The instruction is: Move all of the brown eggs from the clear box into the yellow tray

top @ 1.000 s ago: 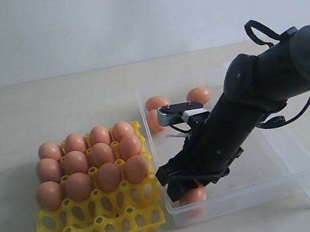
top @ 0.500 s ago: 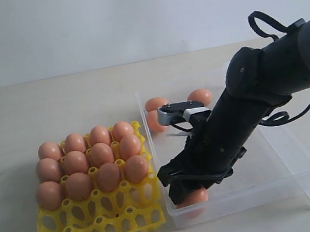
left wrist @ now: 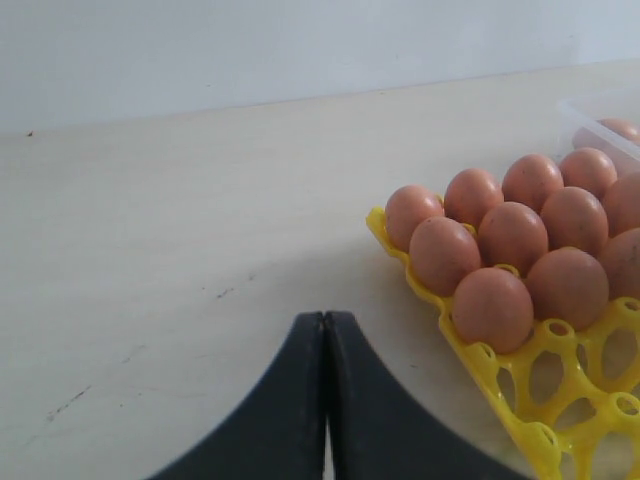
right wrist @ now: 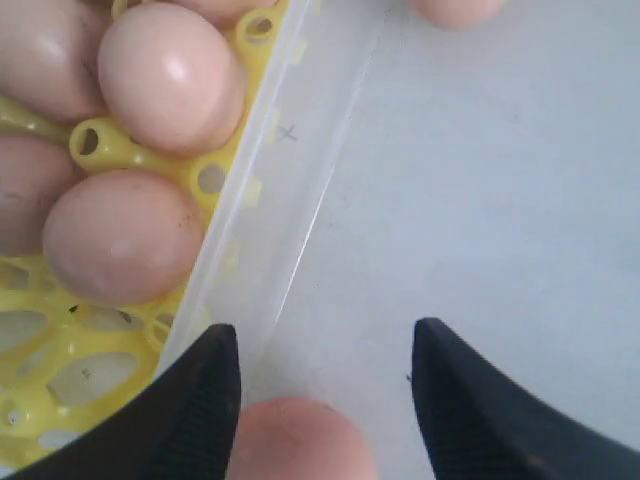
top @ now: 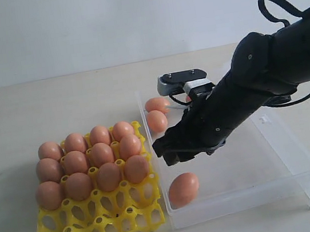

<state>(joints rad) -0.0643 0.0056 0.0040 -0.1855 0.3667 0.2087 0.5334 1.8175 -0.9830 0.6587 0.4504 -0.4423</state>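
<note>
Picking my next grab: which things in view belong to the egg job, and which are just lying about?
Job: brown eggs, clear box, yellow tray, right end effector.
Lying about: only the table.

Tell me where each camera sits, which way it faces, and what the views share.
Exterior view: off the arms, looking down at an angle across the table; shows the yellow tray, clear box and right gripper.
Left wrist view: low over the table, facing the tray's brown eggs from the side; the shut left gripper shows.
Right wrist view: above the box, facing down at its wall beside the tray; the open right gripper frames a loose egg.
Shared: that egg is likely the one nearest the box's front wall in the exterior view.
</note>
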